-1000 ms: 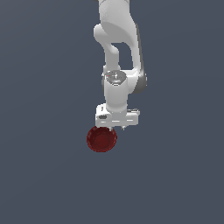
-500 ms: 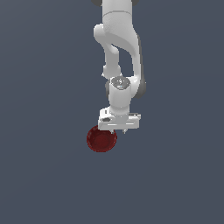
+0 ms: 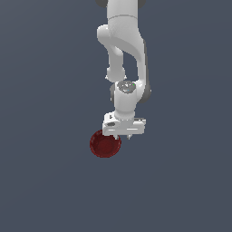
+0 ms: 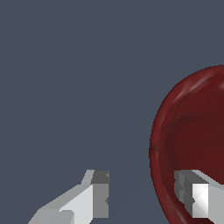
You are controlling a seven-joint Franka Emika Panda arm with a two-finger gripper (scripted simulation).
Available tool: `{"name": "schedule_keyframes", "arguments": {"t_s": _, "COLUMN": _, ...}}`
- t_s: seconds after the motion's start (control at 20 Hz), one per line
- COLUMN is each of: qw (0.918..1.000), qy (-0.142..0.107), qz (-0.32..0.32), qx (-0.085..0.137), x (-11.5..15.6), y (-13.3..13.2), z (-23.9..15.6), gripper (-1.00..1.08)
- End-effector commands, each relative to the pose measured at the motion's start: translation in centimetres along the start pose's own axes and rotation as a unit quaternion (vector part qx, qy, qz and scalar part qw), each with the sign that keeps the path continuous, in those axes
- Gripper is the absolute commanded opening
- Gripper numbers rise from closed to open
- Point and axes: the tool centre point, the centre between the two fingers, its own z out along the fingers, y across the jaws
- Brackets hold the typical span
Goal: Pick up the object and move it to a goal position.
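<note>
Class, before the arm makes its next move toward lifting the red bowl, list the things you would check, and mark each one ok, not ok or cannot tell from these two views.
1. Gripper open: ok, a clear gap shows between the fingers.
2. Nothing held yet: ok, gap is bare.
3. Bowl upright, hollow facing up: ok.
4. Fingers straddle the bowl rim: ok in the wrist view, one finger over the inside, the other outside.
5. Height above the bowl: cannot tell.
6. Goal position visible: not ok, no marker in either view.
</note>
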Motion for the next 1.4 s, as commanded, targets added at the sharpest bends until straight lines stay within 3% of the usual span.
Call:
{"name": "schedule_keyframes", "arguments": {"t_s": 0.0, "qw": 1.0000, "qy": 0.002, "qz": 0.004, "qx": 0.001, "x": 0.1, "y": 0.2, "z": -0.2, "gripper": 0.28}}
{"name": "schedule_keyframes", "arguments": {"t_s": 0.45, "qw": 0.9999, "qy": 0.004, "qz": 0.010, "qx": 0.004, "x": 0.2, "y": 0.5, "z": -0.6, "gripper": 0.28}}
{"name": "schedule_keyframes", "arguments": {"t_s": 0.8, "qw": 0.9999, "qy": 0.014, "qz": 0.006, "qx": -0.007, "x": 0.2, "y": 0.5, "z": 0.0, "gripper": 0.28}}
{"name": "schedule_keyframes", "arguments": {"t_s": 1.1, "qw": 0.9989, "qy": 0.035, "qz": -0.003, "qx": -0.031, "x": 0.2, "y": 0.6, "z": 0.7, "gripper": 0.28}}
{"name": "schedule_keyframes", "arguments": {"t_s": 1.35, "qw": 0.9954, "qy": 0.064, "qz": -0.017, "qx": -0.068, "x": 0.3, "y": 1.0, "z": 1.1, "gripper": 0.28}}
